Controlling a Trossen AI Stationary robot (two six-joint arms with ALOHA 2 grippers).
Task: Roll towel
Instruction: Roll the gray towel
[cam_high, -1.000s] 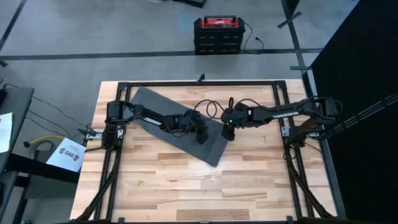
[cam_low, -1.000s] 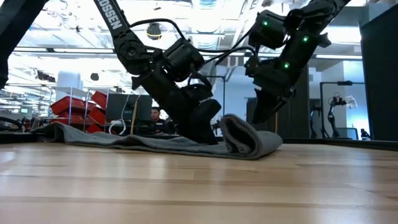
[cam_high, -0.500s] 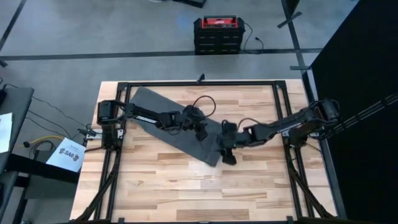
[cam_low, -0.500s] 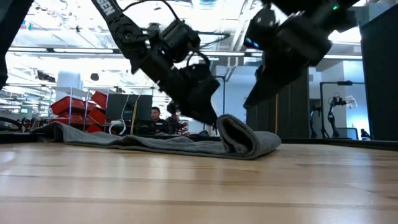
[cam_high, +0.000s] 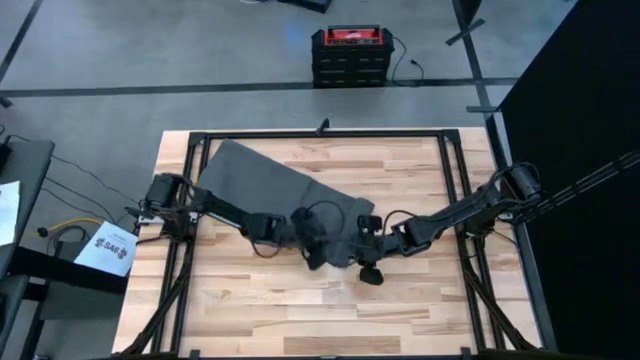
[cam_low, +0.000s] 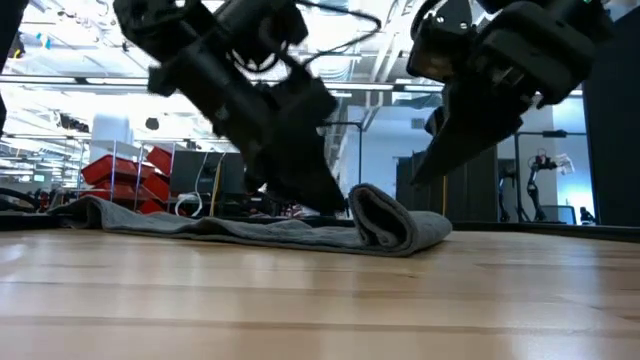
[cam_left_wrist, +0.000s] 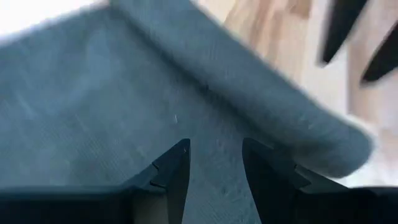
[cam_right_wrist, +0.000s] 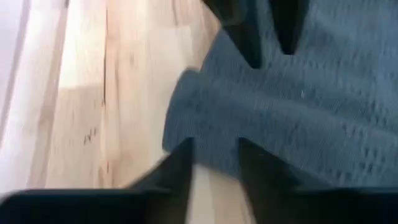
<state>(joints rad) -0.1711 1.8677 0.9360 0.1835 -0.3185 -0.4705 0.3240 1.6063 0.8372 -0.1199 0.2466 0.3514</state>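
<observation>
The dark grey towel (cam_high: 255, 180) lies flat and slantwise across the table, from the far left toward the middle. Its near right end is turned over into a low, thick fold (cam_low: 385, 215). My left gripper (cam_high: 318, 252) is open and slants down over the flat cloth just behind that fold (cam_left_wrist: 267, 106). My right gripper (cam_high: 362, 258) is open too. It hangs clear above the folded end (cam_right_wrist: 205, 106), with wood showing beside it. In the low view the left gripper (cam_low: 325, 195) is low by the fold and the right gripper (cam_low: 430, 170) higher. My left gripper's fingertips (cam_left_wrist: 177, 158) reach down close to the towel's flat part behind the fold. I cannot tell whether they touch the cloth.
A black metal frame (cam_high: 320, 133) runs around the wooden table top. Bare wood (cam_high: 330, 310) lies between the towel and the near edge. A red and black case (cam_high: 348, 55) stands on the floor beyond the table.
Both grippers have moved toward the table's near edge, from the far part of the towel's folded end to its near part, and now face each other there. The towel and its fold lie as before.
</observation>
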